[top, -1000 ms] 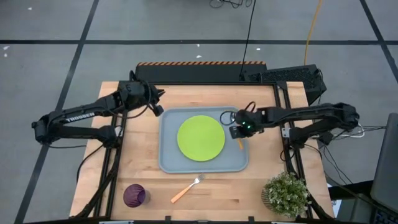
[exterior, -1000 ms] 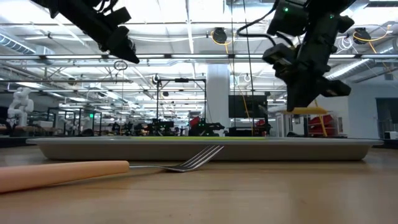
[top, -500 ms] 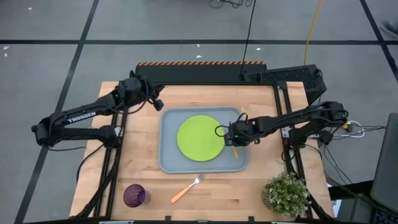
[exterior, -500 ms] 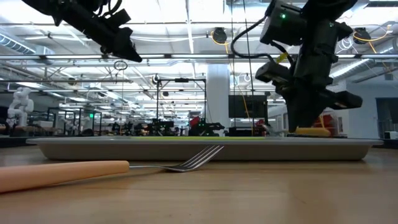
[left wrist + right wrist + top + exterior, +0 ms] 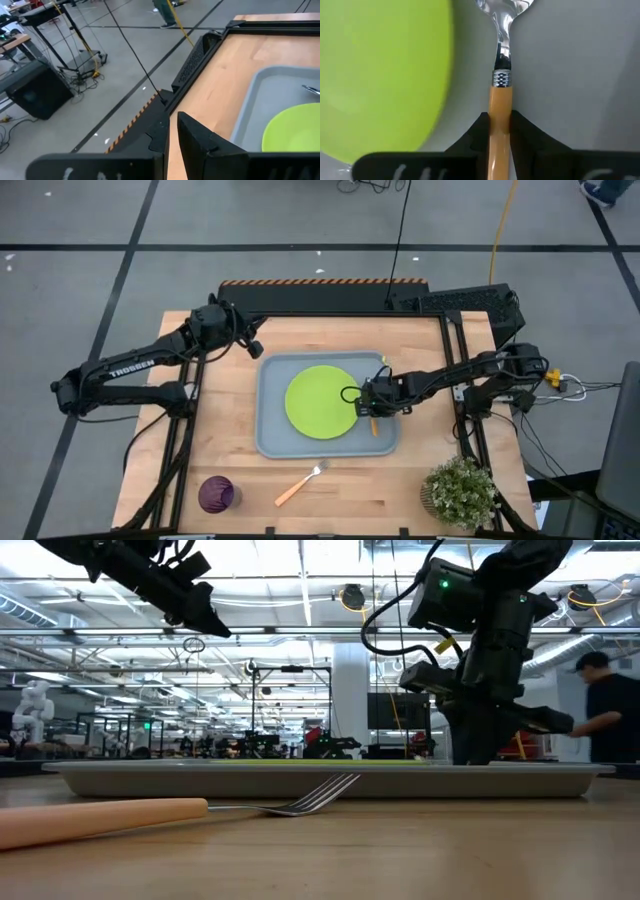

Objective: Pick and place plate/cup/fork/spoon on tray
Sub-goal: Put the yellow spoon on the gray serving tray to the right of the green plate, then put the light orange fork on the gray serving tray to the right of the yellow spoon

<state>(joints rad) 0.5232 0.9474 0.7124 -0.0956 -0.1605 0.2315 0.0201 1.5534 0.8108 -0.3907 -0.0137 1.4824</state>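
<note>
Wooden worktop (image 5: 230,450) under everything. Grey-blue tray (image 5: 272,442) directly beneath the right gripper (image 5: 372,402), lime-green plate (image 5: 322,402) on it just beside that gripper. Purple cup (image 5: 215,493) and fork (image 5: 300,483) off the tray, well apart from it. Right gripper pinching the spoon (image 5: 500,85) by its orange handle, low over the tray. Left gripper (image 5: 250,343) raised past the tray's far corner, pressed nearly together, empty.

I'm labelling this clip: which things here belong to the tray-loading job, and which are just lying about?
Job: tray, plate, spoon clamped in the right gripper, fork, cup.

Lying about: potted plant; idle left gripper beyond the tray's corner.
</note>
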